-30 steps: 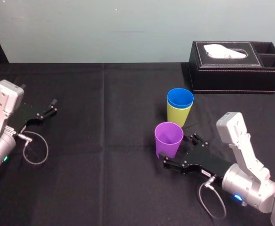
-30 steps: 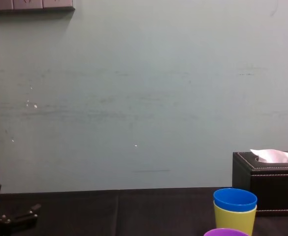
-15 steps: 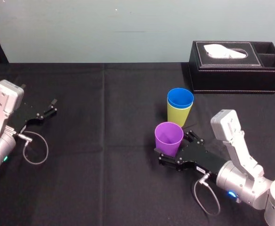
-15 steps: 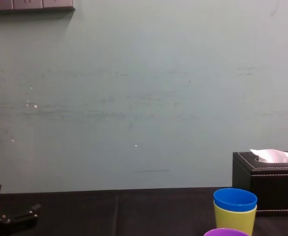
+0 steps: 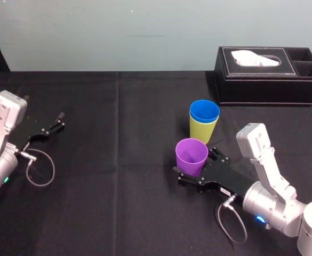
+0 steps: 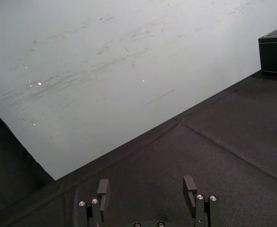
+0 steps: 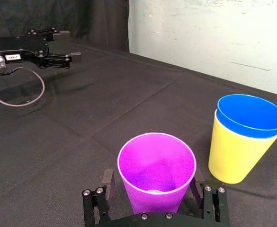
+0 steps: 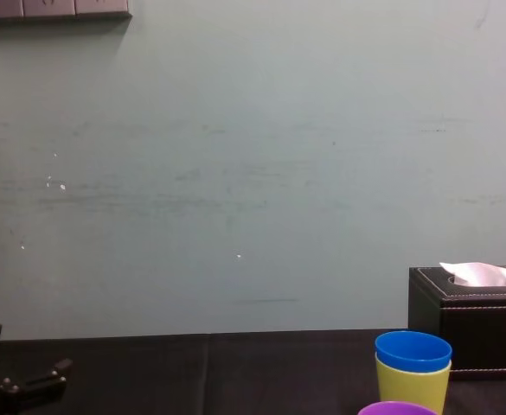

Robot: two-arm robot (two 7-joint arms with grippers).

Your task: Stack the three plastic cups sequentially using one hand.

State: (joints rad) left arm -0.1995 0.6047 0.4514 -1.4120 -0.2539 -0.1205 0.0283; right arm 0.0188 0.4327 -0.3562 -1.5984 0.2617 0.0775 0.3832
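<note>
Purple cup (image 5: 191, 156) upright on black table (image 5: 118, 160), right gripper (image 5: 197, 162) spread open, straddling its lower wall (contact unclear). Blue cup (image 5: 204, 111) nested in yellow-green cup (image 5: 202, 131) just behind. Left gripper (image 5: 60, 121) parked far left, open.

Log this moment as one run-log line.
right gripper: open, around purple cup | blue cup: nested in yellow-green cup | left gripper: open, parked left
</note>
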